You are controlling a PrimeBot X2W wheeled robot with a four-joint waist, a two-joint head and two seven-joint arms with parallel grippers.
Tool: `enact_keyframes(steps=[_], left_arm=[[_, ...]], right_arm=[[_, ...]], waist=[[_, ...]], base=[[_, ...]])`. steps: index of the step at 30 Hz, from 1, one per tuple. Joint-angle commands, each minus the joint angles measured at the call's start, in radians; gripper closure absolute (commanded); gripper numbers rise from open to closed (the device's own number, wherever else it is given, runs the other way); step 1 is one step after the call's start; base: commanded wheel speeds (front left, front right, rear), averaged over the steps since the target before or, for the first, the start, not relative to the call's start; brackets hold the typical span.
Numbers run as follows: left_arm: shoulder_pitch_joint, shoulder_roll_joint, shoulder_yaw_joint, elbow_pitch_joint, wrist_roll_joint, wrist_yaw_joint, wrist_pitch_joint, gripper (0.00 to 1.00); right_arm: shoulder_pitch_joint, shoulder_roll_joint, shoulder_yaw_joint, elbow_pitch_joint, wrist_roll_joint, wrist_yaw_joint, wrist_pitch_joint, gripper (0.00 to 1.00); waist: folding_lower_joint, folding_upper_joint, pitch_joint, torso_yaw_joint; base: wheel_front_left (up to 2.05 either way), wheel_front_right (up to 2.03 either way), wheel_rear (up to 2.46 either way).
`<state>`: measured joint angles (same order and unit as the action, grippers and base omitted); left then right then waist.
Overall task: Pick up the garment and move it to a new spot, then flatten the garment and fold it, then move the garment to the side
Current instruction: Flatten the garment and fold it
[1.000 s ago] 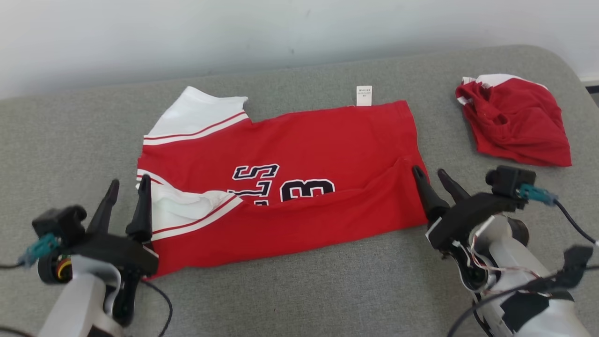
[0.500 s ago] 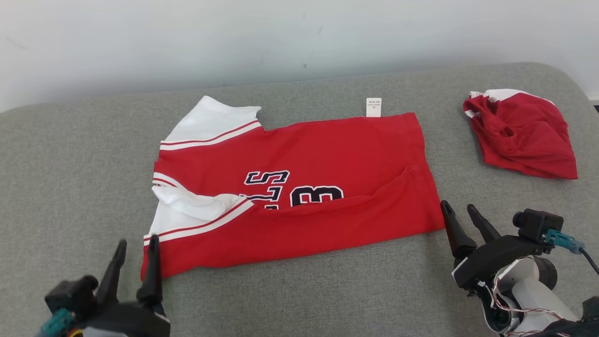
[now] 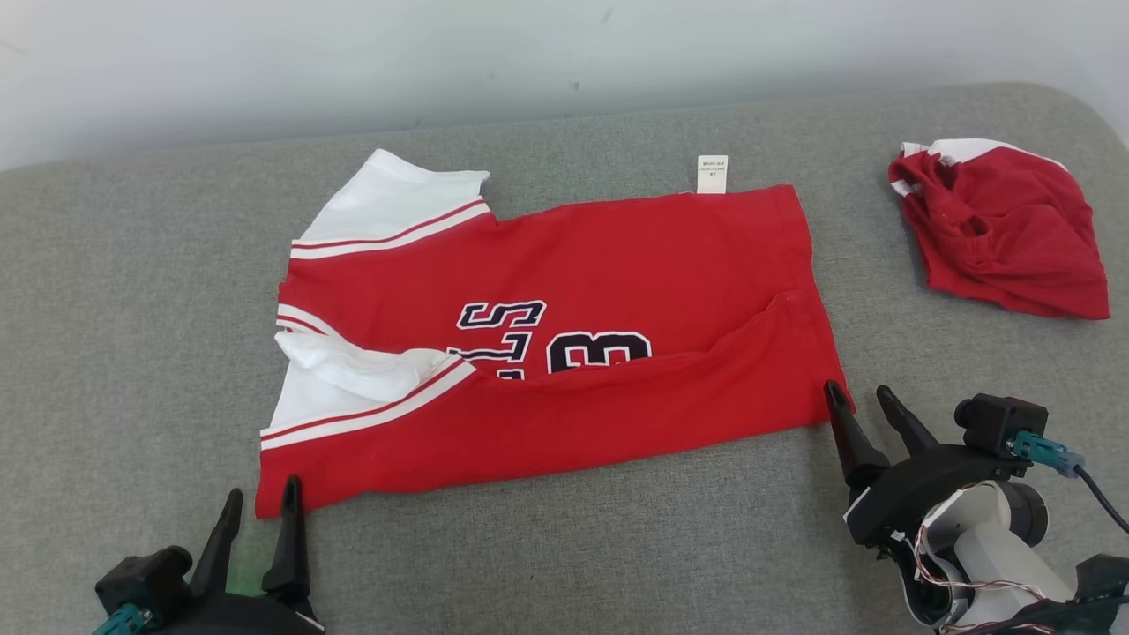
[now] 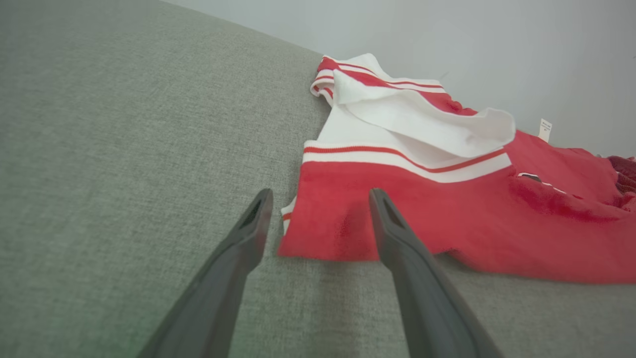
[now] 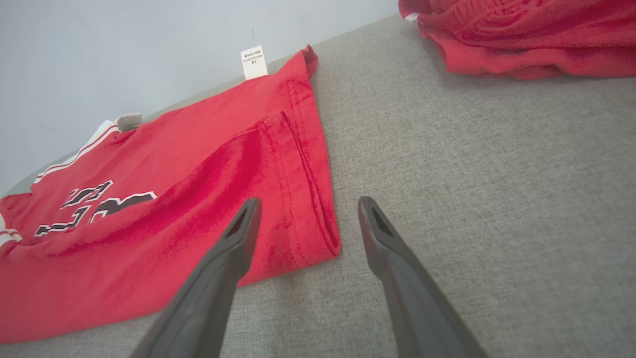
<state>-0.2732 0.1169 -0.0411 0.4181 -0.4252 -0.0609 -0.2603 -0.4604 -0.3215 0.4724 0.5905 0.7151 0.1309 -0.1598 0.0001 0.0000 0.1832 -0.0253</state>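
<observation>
The garment is a red jersey with white sleeves and dark lettering, spread sideways on the grey cushion with its near long edge folded up over the print. My left gripper stands open just short of the garment's near left corner; that corner sits between the left gripper's fingertips in the left wrist view. My right gripper is open at the near right corner, and the garment's hem corner lies between the right gripper's fingertips. Neither holds anything.
A second red and white garment lies crumpled at the far right of the cushion. A pale wall rises behind the cushion's far edge. Bare grey fabric lies left of and in front of the jersey.
Both grippers have drawn back from the jersey's sides to its near corners, staying open. The head camera shifted, so the whole picture moved. The jersey keeps its shape.
</observation>
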Motion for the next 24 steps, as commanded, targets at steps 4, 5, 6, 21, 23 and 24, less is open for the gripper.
enact_keyframes(steps=[4,5,6,21,23,24], left_arm=[[-0.015,-0.008,0.013,0.040,0.022,-0.012,-0.004,0.00],[-0.018,-0.009,0.016,0.048,0.022,-0.015,-0.004,0.00],[-0.022,-0.011,0.020,0.060,0.020,-0.015,-0.004,0.00],[-0.092,-0.048,0.043,0.201,0.011,-0.056,-0.001,1.00],[-0.077,-0.049,0.051,0.183,0.017,-0.059,-0.002,1.00],[-0.066,-0.050,0.057,0.173,0.017,-0.060,-0.002,1.00]], right_arm=[[-0.012,0.008,-0.002,0.029,-0.029,0.000,-0.001,0.00],[-0.014,0.011,-0.002,0.035,-0.035,0.000,0.000,0.00],[-0.015,0.015,-0.003,0.043,-0.037,0.000,0.005,0.00],[-0.040,0.052,0.013,0.106,-0.045,0.000,-0.025,1.00],[-0.025,0.048,0.016,0.097,-0.034,0.000,-0.038,1.00],[-0.015,0.045,0.017,0.091,-0.026,0.000,-0.042,1.00]], waist=[[-0.0001,0.0000,0.009,0.005],[-0.0001,0.0000,0.010,0.006],[-0.0001,0.0000,0.011,0.008],[-0.0001,0.0000,0.015,0.025],[-0.0001,0.0000,0.003,0.027],[-0.0001,0.0000,-0.005,0.028]], base=[[0.00,0.00,0.00],[0.00,0.00,0.00],[0.00,0.00,0.00],[0.00,0.00,0.00],[0.00,0.00,0.00],[0.00,0.00,0.00]])
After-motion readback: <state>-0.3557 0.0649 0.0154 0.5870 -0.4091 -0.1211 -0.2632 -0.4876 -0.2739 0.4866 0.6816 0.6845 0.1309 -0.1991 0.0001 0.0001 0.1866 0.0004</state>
